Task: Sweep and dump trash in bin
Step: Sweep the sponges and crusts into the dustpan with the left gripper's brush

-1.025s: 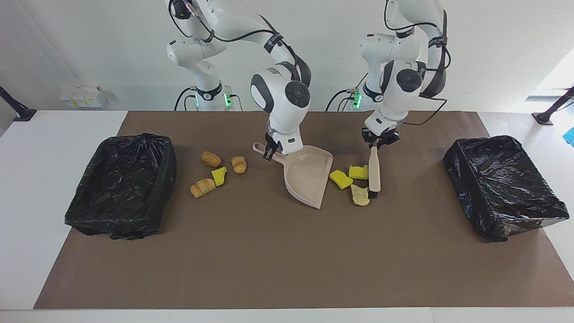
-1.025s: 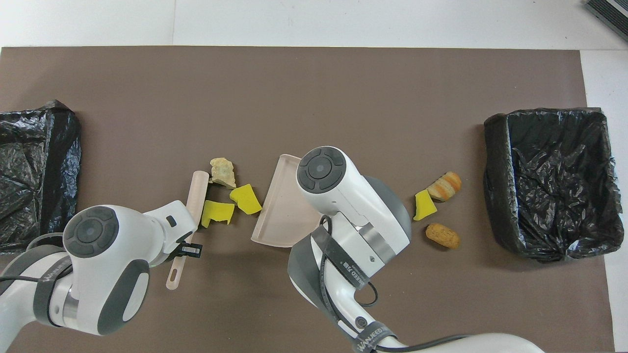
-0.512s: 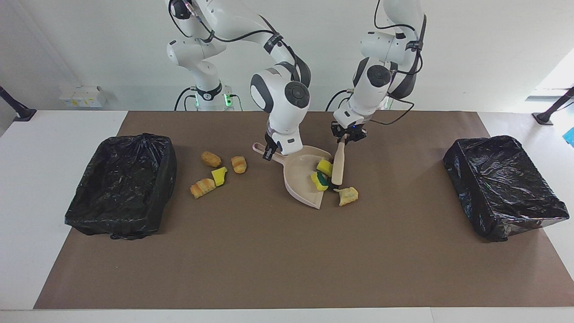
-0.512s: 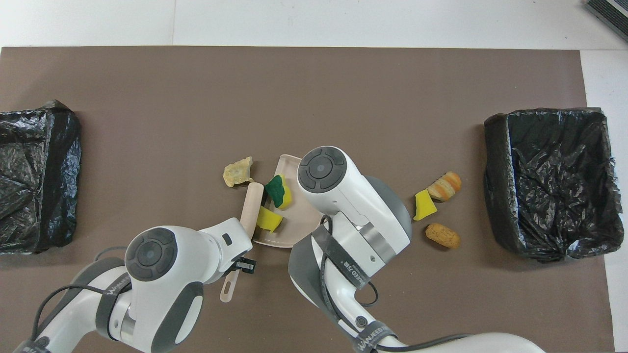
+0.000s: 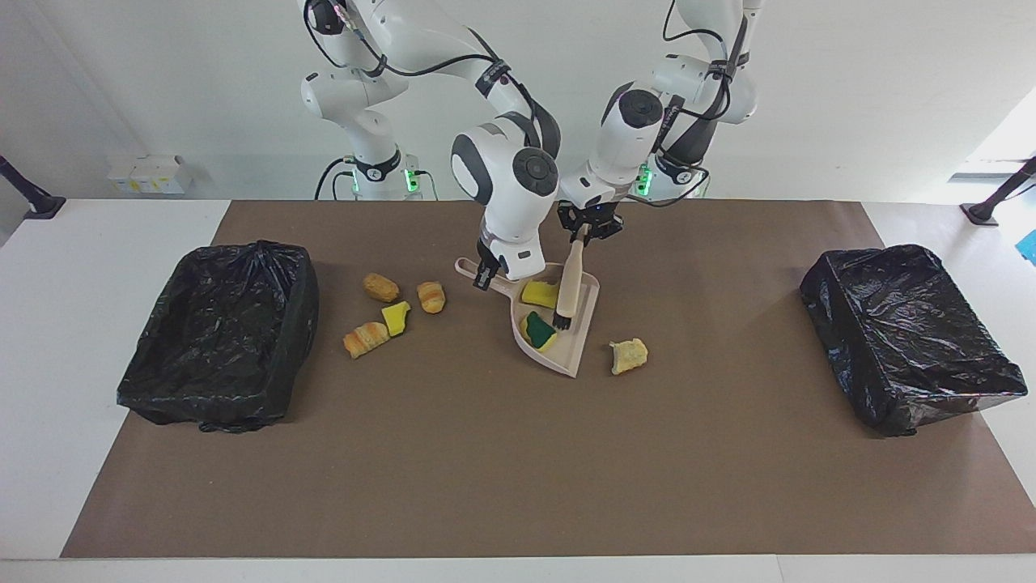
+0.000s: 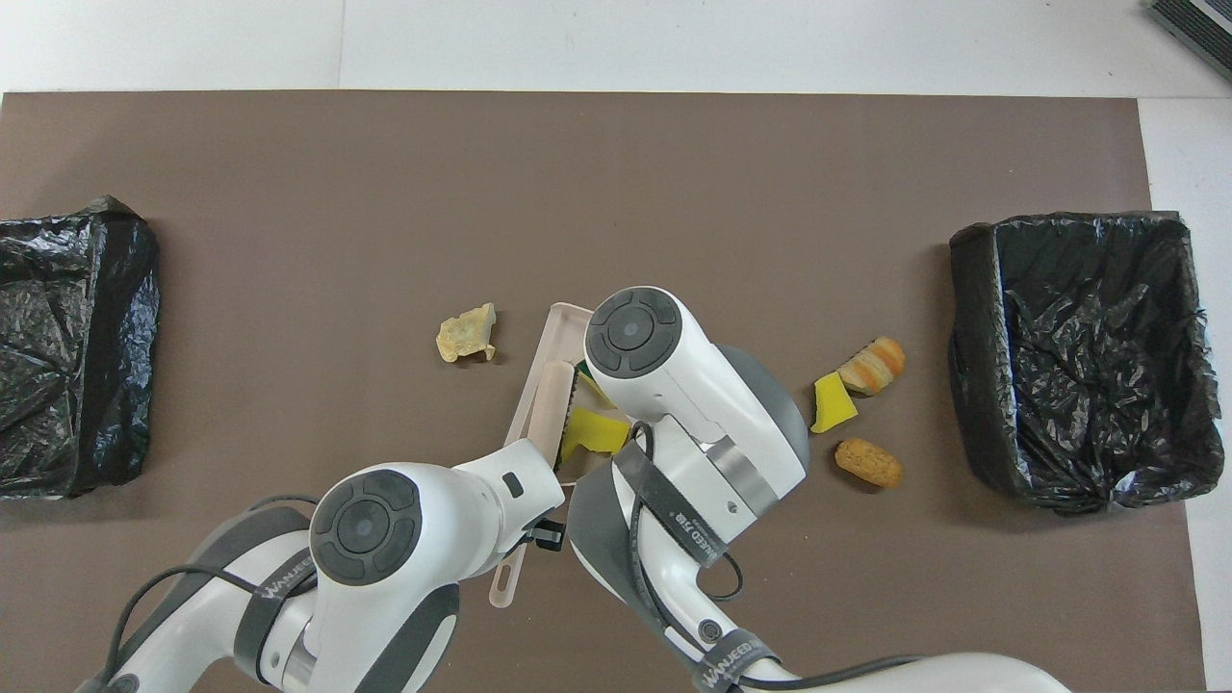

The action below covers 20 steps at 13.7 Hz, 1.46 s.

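Left gripper [image 5: 588, 232] clamps beige plastic brush [image 5: 569, 285] over two yellow sponge chunks [image 5: 538, 293] in beige plastic dustpan [image 5: 584, 340], its handle gripped by right gripper [image 5: 484, 277]

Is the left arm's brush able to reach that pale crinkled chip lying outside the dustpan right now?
Probably yes. The pale crinkled chip lies alone on the brown mat, just off the beige plastic dustpan's open lip, and the left tool grips the beige brush nearby.

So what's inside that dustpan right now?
In the dustpan: two yellow sponge pieces and the brush head. From overhead, the right arm hides part of it.
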### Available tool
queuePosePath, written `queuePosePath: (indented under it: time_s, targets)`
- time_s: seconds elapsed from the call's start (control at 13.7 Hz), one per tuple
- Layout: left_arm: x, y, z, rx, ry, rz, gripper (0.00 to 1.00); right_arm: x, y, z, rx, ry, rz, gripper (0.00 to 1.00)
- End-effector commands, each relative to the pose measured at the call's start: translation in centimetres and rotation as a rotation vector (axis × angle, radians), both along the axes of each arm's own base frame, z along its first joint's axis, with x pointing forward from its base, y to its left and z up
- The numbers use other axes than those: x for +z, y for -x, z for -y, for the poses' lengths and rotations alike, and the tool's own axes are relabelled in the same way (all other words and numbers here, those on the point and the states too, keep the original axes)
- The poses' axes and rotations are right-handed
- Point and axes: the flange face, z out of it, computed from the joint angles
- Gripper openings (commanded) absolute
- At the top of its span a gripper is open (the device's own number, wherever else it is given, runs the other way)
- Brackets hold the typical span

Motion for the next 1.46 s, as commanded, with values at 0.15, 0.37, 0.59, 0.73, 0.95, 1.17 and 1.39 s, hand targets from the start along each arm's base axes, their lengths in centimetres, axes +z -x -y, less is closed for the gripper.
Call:
queuePosePath:
  time_s: [0.15, 0.37, 0.59, 0.73, 0.95, 1.17, 1.39]
  targets:
    - [0.7, -7.1, -5.2, 0.092, -0.058, 0.038, 0.00, -0.3, 0.5, 0.8, 0.010, -0.018, 0.020, 0.00]
    - [0.6, -11.4, -10.4, 0.060, -0.073, 0.073, 0.00, -0.7, 0.7, 1.0, 0.011, -0.024, 0.027, 0.00]
    - [-2.5, -13.5, -12.3, 0.044, -0.070, 0.098, 0.00, -0.6, 0.7, 0.9, 0.010, -0.025, 0.028, 0.00]
    - [-4.7, -13.7, -11.4, 0.034, -0.074, 0.094, 0.00, -0.6, 0.7, 0.9, 0.009, -0.028, 0.030, 0.00]
    - [-5.5, -10.3, -7.4, -0.058, -0.098, 0.020, 0.00, -0.7, 0.7, 1.0, 0.008, -0.027, 0.029, 0.00]
    - [-4.5, -5.7, -0.6, -0.134, -0.110, 0.001, 0.00, -0.7, 0.7, 1.0, 0.008, -0.027, 0.029, 0.00]
    - [-4.0, -3.4, 1.8, -0.160, -0.118, -0.020, 0.00, -0.7, 0.7, 1.0, 0.008, -0.027, 0.029, 0.00]
